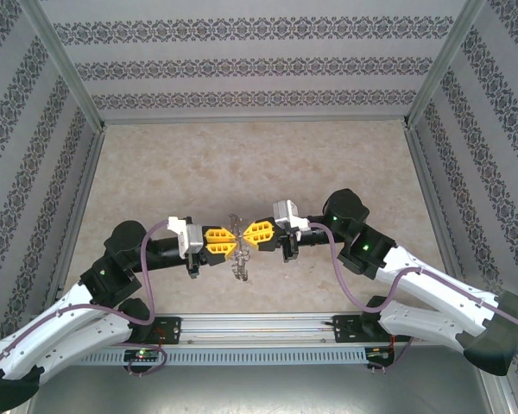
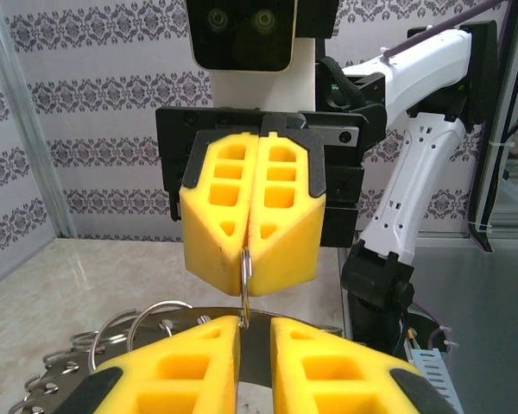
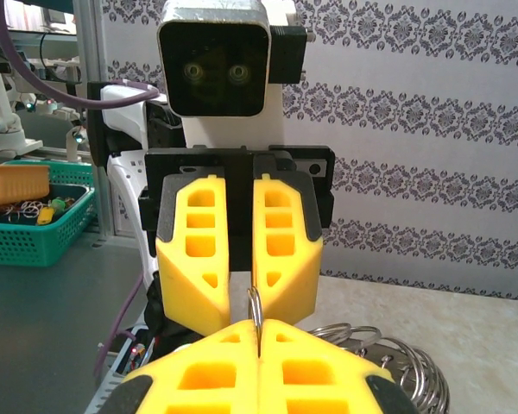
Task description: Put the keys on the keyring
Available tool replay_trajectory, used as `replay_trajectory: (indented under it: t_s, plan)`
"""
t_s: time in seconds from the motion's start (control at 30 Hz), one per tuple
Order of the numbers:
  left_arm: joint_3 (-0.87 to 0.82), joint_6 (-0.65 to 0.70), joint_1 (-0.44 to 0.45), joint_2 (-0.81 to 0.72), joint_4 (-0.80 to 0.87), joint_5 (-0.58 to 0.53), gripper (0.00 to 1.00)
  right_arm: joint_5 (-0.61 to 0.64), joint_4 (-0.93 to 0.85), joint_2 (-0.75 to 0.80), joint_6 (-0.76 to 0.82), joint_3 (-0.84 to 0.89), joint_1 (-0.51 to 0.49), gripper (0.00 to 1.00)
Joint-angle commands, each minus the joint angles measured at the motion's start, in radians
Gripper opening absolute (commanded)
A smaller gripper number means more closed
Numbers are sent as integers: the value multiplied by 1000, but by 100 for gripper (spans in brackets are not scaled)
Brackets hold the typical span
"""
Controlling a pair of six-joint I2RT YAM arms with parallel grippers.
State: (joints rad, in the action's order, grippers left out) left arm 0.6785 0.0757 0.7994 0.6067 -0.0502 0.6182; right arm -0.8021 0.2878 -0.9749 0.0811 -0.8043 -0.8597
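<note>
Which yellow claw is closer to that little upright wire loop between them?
Right. The right gripper is pinched shut on the wire loop; the left gripper straddles it with a gap.

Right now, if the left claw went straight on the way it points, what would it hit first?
Almost at once, the small metal ring pinched in the right claw, which faces the left claw nearly tip to tip. Depth is hard to judge; they may already touch.

Keyring (image 2: 246, 274): thin grey wire ring, stood upright & edge-on, pinched at tips of right gripper (image 2: 246, 257). More silvery wire loops (image 2: 147, 321) w/ small metal pieces (image 2: 52, 379) sat bunched just below & beside it, overlapping.
</note>
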Motion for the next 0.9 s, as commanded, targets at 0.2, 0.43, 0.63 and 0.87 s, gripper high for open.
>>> replay_trajectory:
  t_s: [0.2, 0.43, 0.63, 0.87]
  plan:
    - [38, 36, 16, 8, 4, -2, 18, -17, 75, 6, -14, 7, 1, 0]
    - [32, 40, 15, 25, -13, -6, 18, -29, 90, -1, -24, 15, 1, 0]
    - [18, 44, 15, 46, -62, -13, 3, -28, 99, -5, -29, 26, 1, 0]
    - [33, 69, 16, 43, -33, -24, 0, 13, 39, 17, -7, 31, 1, 0]
